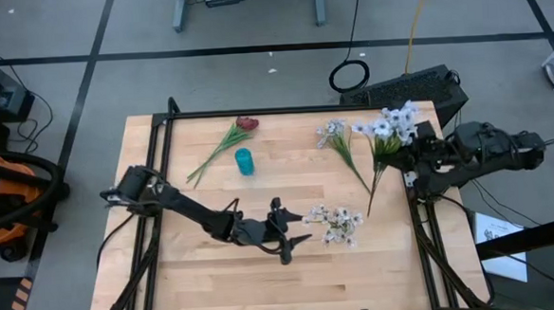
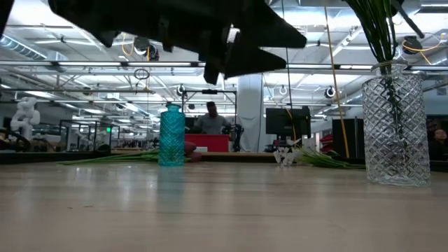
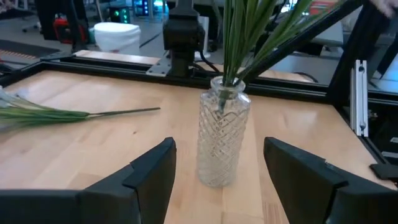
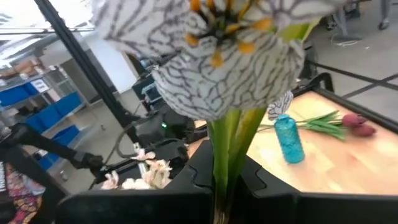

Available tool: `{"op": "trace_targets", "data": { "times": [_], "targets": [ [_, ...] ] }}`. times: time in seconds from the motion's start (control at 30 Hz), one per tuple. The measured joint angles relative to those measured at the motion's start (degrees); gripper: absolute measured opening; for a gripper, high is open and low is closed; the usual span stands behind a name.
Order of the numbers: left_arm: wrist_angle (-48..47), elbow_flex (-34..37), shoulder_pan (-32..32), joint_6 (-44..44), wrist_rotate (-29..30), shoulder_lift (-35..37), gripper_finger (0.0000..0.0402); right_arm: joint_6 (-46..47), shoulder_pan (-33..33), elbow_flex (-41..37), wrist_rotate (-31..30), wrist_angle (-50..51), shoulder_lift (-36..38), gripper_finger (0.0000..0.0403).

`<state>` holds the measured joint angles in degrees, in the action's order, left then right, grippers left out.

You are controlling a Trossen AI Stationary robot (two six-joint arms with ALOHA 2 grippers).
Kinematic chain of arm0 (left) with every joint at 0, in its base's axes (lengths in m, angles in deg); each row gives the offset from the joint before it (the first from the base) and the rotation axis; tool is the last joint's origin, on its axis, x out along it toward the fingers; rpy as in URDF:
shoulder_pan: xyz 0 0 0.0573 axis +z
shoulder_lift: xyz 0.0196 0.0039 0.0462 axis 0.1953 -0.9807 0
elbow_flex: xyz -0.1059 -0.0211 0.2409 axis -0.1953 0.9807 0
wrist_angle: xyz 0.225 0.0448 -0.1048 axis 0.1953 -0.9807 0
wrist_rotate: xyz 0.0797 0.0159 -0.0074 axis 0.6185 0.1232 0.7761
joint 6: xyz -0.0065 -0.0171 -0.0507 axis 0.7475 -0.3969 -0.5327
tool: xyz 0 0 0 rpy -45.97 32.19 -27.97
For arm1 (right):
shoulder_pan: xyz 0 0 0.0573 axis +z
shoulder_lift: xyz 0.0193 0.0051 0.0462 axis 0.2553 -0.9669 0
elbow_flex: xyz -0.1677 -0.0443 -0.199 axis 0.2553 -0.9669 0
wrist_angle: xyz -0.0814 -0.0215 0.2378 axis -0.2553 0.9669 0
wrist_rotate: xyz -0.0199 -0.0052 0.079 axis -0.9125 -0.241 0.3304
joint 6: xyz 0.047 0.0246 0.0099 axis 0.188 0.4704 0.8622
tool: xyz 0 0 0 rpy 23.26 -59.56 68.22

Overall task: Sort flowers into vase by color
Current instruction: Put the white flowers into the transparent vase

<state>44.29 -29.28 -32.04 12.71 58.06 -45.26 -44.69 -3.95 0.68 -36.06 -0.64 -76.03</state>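
Pinching white flower (image 4: 211,56), likely light and floppy, high on its stem in right tool (image 1: 413,159) at bench (image 1: 217,272) right edge; spreading left tool (image 3: 217,180) before vase (image 3: 221,137) near front edge.

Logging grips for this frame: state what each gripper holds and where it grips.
The right gripper holds a white flower high on its green stem. The left gripper is open, holding nothing, before the clear vase.

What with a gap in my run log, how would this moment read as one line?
left end effector open, facing clear vase | right end effector shut on white flower | red flower lying beside blue vase
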Motion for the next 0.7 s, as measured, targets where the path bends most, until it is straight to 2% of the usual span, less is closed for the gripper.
{"op": "trace_targets", "data": {
  "times": [0.33,0.4,0.53,0.7],
  "targets": [
    [0.2,-4.3,0.0,0.2,0.0,-6.6,0.0248,-4.1,7.6,-0.6,-1.8,-5.2,-0.4,0.0002],
    [0.1,-5.3,0.0,0.1,0.0,-7.8,0.0248,-5.2,9.7,-0.6,-4.5,-5.6,-1.1,0.0002],
    [0.2,-7.5,0.0,0.3,0.0,-10.0,0.0248,-7.4,14.4,-0.6,-13.9,-7.6,-3.5,0.0002],
    [-0.1,-9.2,0.1,1.6,0.0,-11.7,0.0248,-5.7,20.7,-0.6,-25.0,-7.9,-9.0,0.0002]
  ]
}}
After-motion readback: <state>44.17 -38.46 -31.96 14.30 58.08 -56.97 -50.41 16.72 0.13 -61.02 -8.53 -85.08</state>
